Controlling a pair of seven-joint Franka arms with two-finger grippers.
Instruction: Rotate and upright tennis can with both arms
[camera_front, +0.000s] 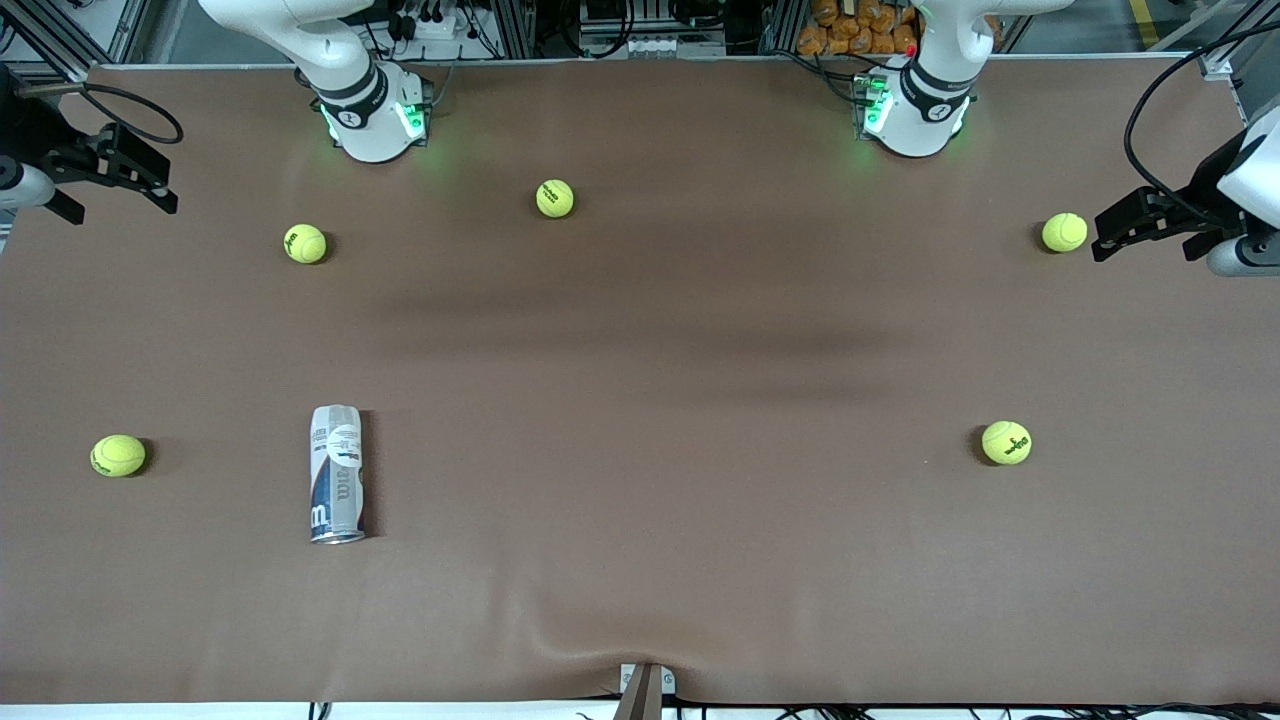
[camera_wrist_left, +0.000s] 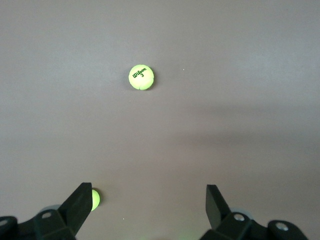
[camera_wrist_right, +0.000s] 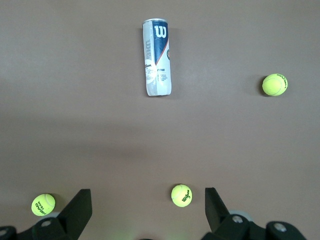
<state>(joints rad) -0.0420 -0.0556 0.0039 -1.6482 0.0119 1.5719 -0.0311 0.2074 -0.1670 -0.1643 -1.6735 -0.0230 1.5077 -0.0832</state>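
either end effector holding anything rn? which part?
Nothing held. Left end effector and right end effector are open over the table; the clear plastic tennis can lies on its side, untouched.

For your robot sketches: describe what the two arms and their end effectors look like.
Both arms are white with rounded links, dark grey joint bands and green-lit bases. The left end effector and the right end effector are black, each with two angular fingers. A black cable loops by each wrist.

Two white jointed arms, right arm (camera_front: 330, 60) and left arm (camera_front: 940, 70), grey-black joint bands, green-lit bases, black left gripper (camera_wrist_left: 149, 202) and right gripper (camera_wrist_right: 148, 202), angular matte fingers (camera_wrist_left: 80, 202), round screws just below, black cable looping nearby.
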